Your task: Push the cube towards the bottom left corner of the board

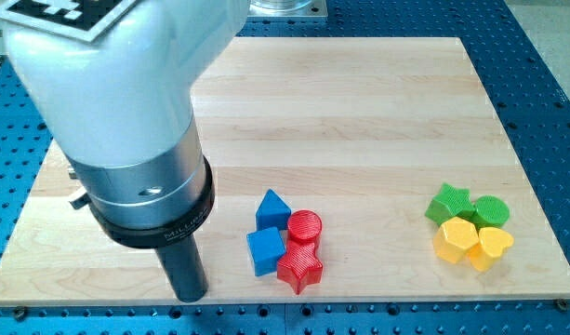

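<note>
My tip (191, 296) sits down at the near edge of the wooden board (359, 112), bare rod only, holding nothing, just left of the blue cube (265, 250) with a small gap between them. The cube is near the front edge, left of centre, packed in a cluster: blue triangular block (273, 208) right behind it, red cylinder (304, 226) and red star (301, 268) on its right. Far over on the right, well apart, huddle a green star (449, 203), green cylinder (490, 211), yellow hexagonal block (455, 238) and yellow heart (491, 246).
</note>
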You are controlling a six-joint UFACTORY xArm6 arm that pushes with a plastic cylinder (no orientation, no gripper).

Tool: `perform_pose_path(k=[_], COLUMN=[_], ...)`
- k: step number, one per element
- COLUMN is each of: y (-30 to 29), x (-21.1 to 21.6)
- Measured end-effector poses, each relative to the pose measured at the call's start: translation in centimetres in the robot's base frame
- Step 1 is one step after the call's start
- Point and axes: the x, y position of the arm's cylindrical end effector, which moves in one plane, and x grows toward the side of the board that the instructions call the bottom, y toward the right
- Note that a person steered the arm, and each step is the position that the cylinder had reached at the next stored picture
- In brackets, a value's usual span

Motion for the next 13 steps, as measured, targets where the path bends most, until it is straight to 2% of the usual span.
perform_pose_path(k=[2,4,6,7,8,9,10,11,13], y=[0.2,3.7,10.3,10.0,3.4,-3.7,5.4,4.0,-10.1], x=[0.0,-0.1,-0.2,-3.3,-5.6,-5.8,-8.8,-11.2,-7.5])
